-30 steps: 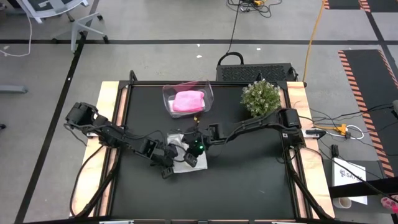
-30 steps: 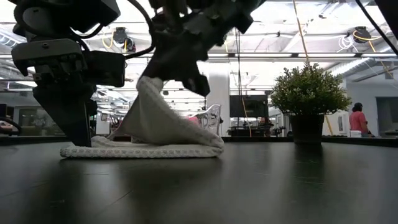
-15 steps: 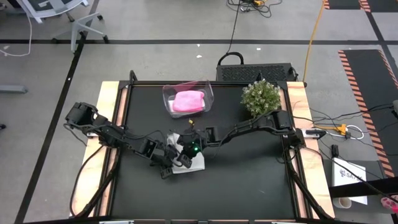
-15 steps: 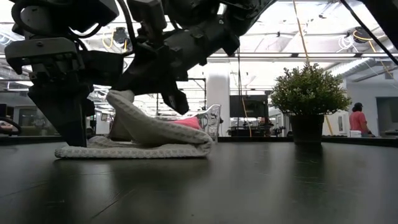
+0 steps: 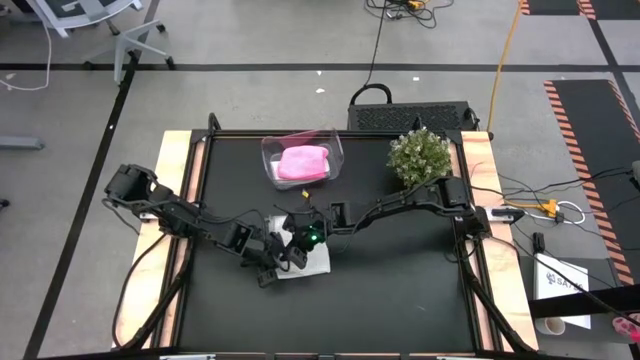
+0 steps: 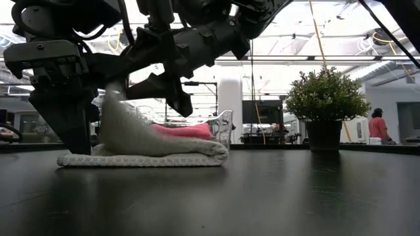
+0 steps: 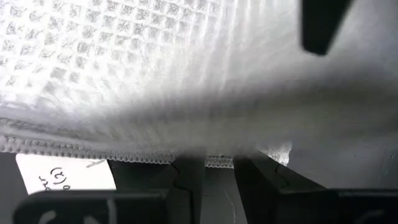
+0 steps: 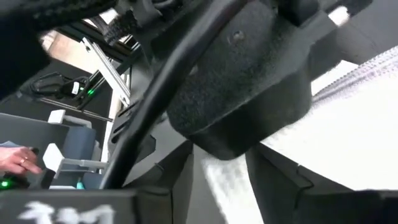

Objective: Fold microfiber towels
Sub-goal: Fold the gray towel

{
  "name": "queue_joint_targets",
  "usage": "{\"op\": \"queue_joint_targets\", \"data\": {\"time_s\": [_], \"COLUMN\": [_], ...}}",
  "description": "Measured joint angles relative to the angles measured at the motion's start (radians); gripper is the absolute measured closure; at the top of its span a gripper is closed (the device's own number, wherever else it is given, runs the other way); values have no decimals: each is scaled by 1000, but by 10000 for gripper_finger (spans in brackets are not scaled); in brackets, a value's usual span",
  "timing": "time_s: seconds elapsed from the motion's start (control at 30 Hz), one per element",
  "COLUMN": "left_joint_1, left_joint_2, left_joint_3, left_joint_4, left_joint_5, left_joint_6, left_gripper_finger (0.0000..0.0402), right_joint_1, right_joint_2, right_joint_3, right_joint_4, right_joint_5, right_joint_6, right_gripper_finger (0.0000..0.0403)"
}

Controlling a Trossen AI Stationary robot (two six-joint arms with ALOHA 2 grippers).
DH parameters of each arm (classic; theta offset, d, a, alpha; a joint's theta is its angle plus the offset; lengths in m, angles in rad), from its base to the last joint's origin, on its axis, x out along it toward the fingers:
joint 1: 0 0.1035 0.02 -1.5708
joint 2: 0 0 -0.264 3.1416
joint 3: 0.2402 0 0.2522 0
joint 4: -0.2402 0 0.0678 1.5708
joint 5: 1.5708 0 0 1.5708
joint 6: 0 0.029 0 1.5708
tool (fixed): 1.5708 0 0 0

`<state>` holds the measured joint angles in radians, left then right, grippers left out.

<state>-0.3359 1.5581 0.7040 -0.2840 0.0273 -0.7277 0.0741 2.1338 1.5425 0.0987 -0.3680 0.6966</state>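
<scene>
A white towel (image 5: 312, 260) lies on the black table, partly folded. Its lower layer (image 6: 151, 158) is flat, and its upper flap (image 6: 121, 128) stands up, leaning toward my left gripper. My left gripper (image 5: 267, 266) points down onto the towel's left end (image 6: 73, 156). My right gripper (image 6: 161, 92) hovers open just above the flap's raised edge, and white cloth (image 8: 221, 177) shows between its fingers. A pink towel (image 5: 303, 162) lies in the clear bin (image 5: 275, 150) at the far side. My left gripper holds the white towel's hemmed edge (image 7: 217, 163) at its fingertips, coming from above and pointing down. That end of the towel lies flat on the table. My right gripper has the flap's edge between its spread fingers (image 8: 273, 180); whether they touch it, I cannot tell.
A potted plant (image 5: 418, 157) stands at the far right of the table. A paper label (image 7: 65, 174) lies under the towel's edge. Bare black table spreads to the right and near side. A person (image 6: 377, 124) stands far off in the room.
My right gripper has carried the towel's raised edge down and toward the table's left, over to my left gripper, then opened. The flap, first peaked high over the towel's middle, now leans low over the left end. The lower layer has stayed put.
</scene>
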Motion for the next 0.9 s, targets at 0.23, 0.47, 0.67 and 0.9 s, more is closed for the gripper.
{"op": "queue_joint_targets", "data": {"time_s": [0.23, 0.47, 0.67, 0.9], "left_joint_1": [-6, -79, -188, -208], "left_joint_2": [-31, -195, -317, -265], "left_joint_3": [-1, 12, 47, 152], "left_joint_4": [-40, -253, -347, -370], "left_joint_5": [-2, -13, -214, -290], "left_joint_6": [-1, -37, 23, 259], "left_gripper_finger": [314, 314, 316, 374], "right_joint_1": [-3, -15, -14, 24], "right_joint_2": [0, -31, -95, -222], "right_joint_3": [0, 1, 1, 1], "right_joint_4": [3, -48, -199, -490], "right_joint_5": [-28, -237, -239, -176], "right_joint_6": [25, 35, -147, -277], "right_gripper_finger": [253, 261, 263, 264]}}
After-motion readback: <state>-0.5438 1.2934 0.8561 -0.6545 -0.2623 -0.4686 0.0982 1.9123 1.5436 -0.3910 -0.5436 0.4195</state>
